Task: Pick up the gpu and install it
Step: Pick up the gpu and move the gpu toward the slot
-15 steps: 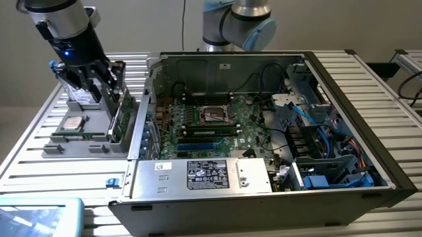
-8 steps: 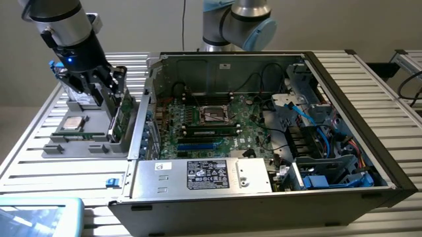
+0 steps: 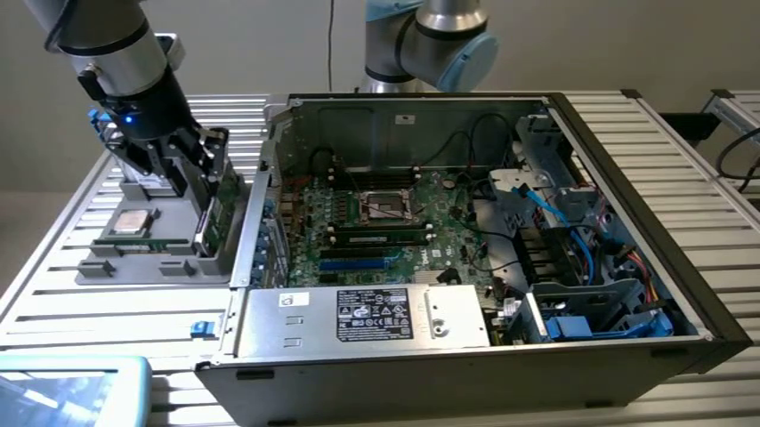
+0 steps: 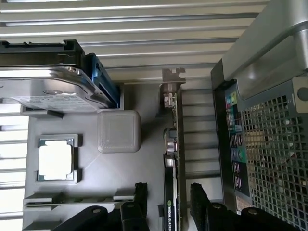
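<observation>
Gripper (image 4: 168,202) straddles the upright gpu (image 4: 171,144), fingers (image 4: 141,195) apart, clear of it; in the exterior view, the computer case (image 3: 671,245) sits at three o'clock from the grey tray (image 3: 107,267).

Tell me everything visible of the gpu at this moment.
The gpu is a thin card standing on edge in a slot of the grey parts tray, beside the open computer case. One face is green circuit board, the other dark with white lettering, and a silver metal bracket caps one end. The open hand straddles it, fingers either side, not touching.
</observation>
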`<state>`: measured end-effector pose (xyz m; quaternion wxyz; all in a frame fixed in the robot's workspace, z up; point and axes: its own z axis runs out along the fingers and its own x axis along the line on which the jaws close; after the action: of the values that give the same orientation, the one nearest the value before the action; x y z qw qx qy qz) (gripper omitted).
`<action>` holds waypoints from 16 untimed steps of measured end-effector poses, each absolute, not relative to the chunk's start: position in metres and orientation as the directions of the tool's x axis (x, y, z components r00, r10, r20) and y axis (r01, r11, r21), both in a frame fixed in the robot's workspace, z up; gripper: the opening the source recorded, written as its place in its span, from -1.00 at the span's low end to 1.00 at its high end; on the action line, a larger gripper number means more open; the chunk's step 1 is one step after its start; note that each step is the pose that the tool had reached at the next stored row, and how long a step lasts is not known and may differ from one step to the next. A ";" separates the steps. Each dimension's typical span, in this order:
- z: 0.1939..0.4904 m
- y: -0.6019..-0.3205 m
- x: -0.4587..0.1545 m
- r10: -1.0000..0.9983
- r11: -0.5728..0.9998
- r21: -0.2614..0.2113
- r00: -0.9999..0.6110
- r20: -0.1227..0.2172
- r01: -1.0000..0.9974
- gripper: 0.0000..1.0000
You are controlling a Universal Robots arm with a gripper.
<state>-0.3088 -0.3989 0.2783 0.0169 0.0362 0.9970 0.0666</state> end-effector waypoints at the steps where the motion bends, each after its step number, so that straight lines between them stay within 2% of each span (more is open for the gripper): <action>1: 0.276 -0.399 -0.309 0.075 0.988 0.135 -0.997 -0.029 0.070 -0.01; 16: 0.252 -0.399 -0.309 0.077 0.982 0.174 -0.997 -0.026 0.071 -0.01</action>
<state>-0.3088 -0.3991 0.2519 0.0161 0.0372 0.9954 0.0869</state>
